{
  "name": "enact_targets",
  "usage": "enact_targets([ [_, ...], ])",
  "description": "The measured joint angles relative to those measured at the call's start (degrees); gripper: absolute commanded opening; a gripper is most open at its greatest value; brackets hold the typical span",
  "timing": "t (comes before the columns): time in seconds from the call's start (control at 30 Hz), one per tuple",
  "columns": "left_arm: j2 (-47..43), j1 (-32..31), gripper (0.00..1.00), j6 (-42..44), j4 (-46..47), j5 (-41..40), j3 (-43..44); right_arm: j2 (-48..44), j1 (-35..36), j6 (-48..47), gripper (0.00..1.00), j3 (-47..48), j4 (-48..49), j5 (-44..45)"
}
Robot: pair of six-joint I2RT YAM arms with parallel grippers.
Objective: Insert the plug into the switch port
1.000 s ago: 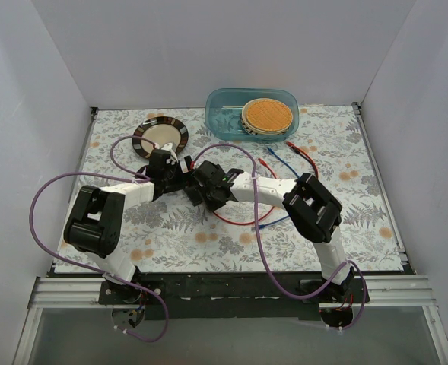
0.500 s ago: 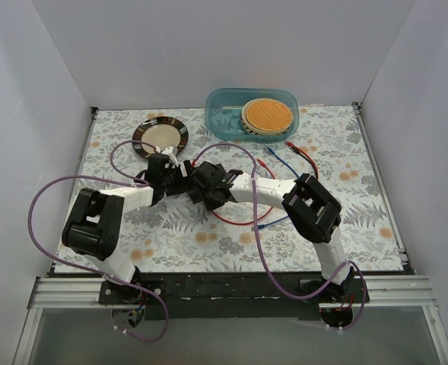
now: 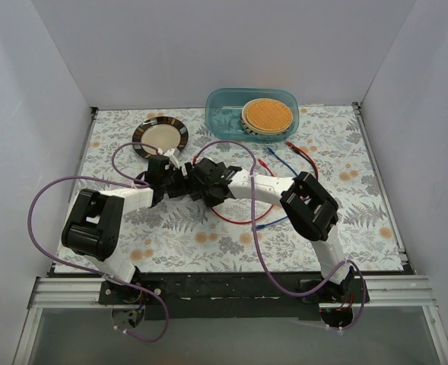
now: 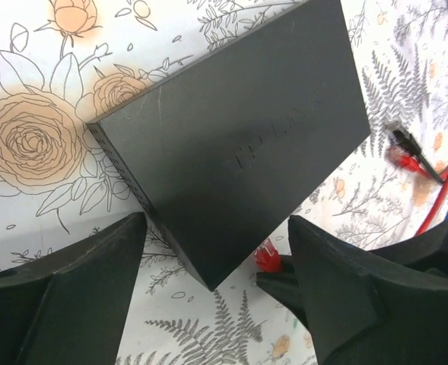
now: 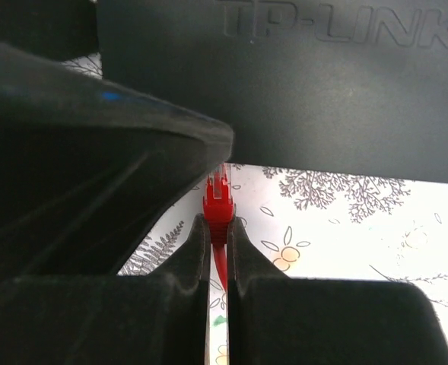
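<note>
While the right gripper is pinching the red plug tight, the plug tip sits just beside the dark grey switch edge. Can't see the port itself. Meanwhile the left gripper is spread wide, a finger on either side of the switch's near corner.

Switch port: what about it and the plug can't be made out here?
Left wrist: the switch shows only its top and a vented side, no port; the plug is half hidden at its edge.
Right wrist: the port face is out of sight under the switch's edge; whether the plug is in cannot be told.
Top external: the left gripper and right gripper cover the switch and plug.
</note>
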Motion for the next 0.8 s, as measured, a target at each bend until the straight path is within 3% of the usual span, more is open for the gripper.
enact_targets([
  [0.03, -0.09, 0.00, 0.89, -0.09, 0.07, -0.26, 0.00, 0.00, -0.09, 0.22, 0.01, 0.00, -0.13, -0.02],
  [0.2, -2.62, 0.22, 0.91, -1.53, -0.55, -5.92, -1.11, 0.00, -0.46, 0.76, 0.01, 0.09, -0.57, -0.33],
  [0.43, -5.70, 4.55, 0.80, -3.45, 0.02, -8.79, -3.52, 0.00, -0.46, 0.81, 0.01, 0.00, -0.46, -0.35],
  [0.8, 6.56, 8.35, 0.31, -5.35, 11.41, 0.98, 0.68, -0.07, -0.57, 0.76, 0.01, -0.22, 0.07, -1.25],
])
